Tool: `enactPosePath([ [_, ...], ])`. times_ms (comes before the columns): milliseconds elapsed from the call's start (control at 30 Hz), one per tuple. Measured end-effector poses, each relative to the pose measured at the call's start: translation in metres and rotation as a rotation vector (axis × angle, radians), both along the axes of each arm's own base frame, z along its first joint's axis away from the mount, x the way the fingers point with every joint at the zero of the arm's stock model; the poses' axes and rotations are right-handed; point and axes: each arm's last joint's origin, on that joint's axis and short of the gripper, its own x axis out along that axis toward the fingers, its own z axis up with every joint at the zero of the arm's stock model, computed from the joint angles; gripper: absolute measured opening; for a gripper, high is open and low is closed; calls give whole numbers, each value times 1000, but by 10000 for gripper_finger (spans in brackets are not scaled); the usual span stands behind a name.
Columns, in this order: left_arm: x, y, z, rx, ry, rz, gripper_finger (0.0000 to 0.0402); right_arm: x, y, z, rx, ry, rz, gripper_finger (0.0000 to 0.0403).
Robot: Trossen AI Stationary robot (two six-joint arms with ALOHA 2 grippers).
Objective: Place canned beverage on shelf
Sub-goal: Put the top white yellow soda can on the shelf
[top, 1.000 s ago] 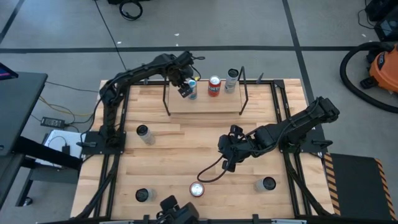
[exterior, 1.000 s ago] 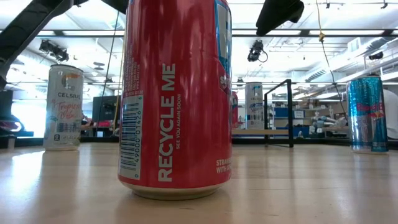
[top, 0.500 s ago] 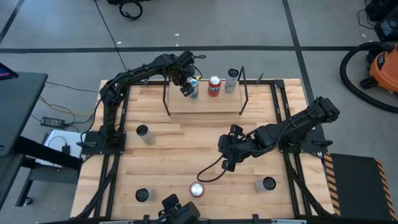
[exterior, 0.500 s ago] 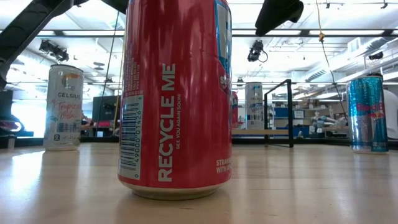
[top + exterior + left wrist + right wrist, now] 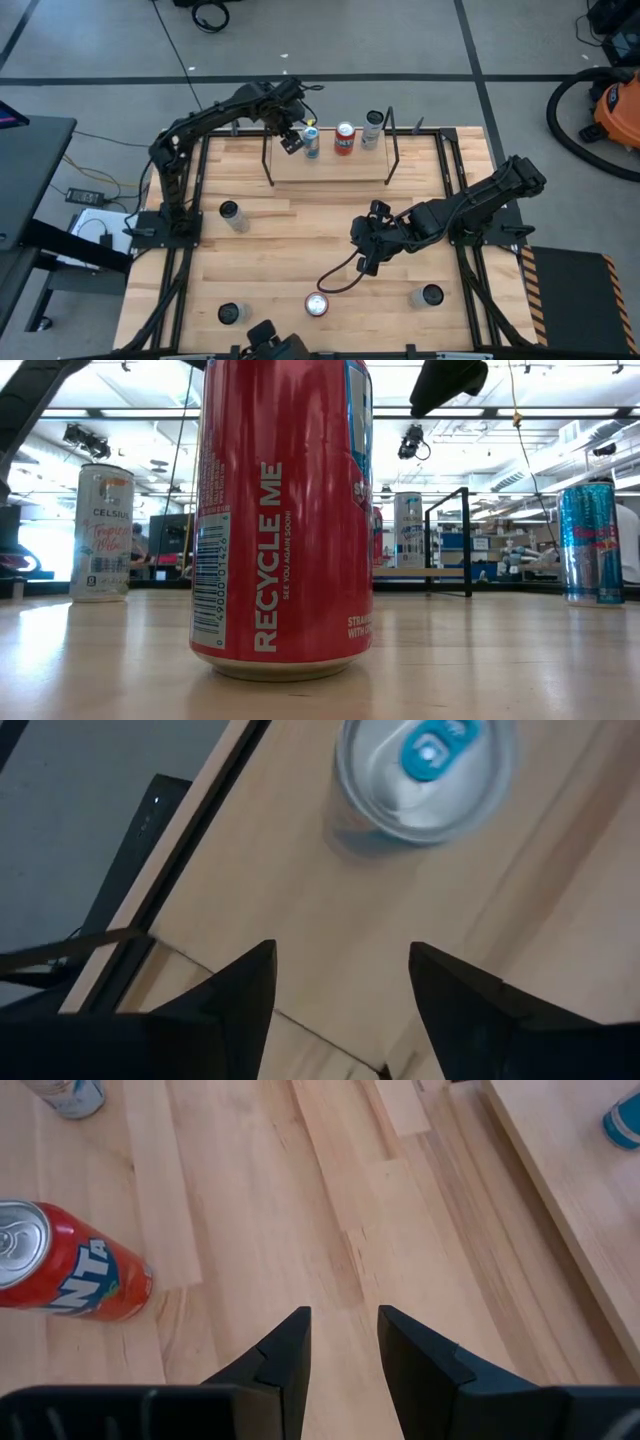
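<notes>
Three cans stand on the shelf (image 5: 330, 165) at the upper centre of the high view: a blue-tabbed can (image 5: 310, 142), a red can (image 5: 344, 138) and a pale can (image 5: 373, 129). The left gripper (image 5: 291, 140) sits just beside the blue-tabbed can, its fingers (image 5: 235, 990) apart and empty in the left wrist view. The right gripper (image 5: 366, 255) waits mid-surface, fingers narrowly parted, holding nothing. Four cans seem left on the surface (image 5: 290, 250), including the red one (image 5: 316, 304) at the lower centre.

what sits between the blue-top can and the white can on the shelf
In the high view, a red can stands between the blue-top can and the white can, all three in a row on the shelf.
</notes>
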Motion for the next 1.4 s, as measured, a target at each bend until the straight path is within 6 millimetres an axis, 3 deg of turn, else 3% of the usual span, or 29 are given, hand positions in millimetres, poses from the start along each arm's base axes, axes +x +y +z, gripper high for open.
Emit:
enactPosePath([
  [267, -23, -21, 42, 24, -79, -26, 228, 0, 0, 0, 2, -3, -2, 126],
  [400, -36, -31, 54, 11, -64, -35, 229, 0, 0, 0, 2, -3, -1, 126],
  [833, -36, -54, 55, -53, 1, -57, 229, 0, 0, 0, 3, -3, -3, 126],
  [1133, -26, -100, 65, -59, 0, -177, 229, 0, 0, 0, -9, -7, -9, 126],
  [1400, -58, -145, 106, -36, -131, -193, 229, -2, -2, -1, -30, 11, -21, 126],
])
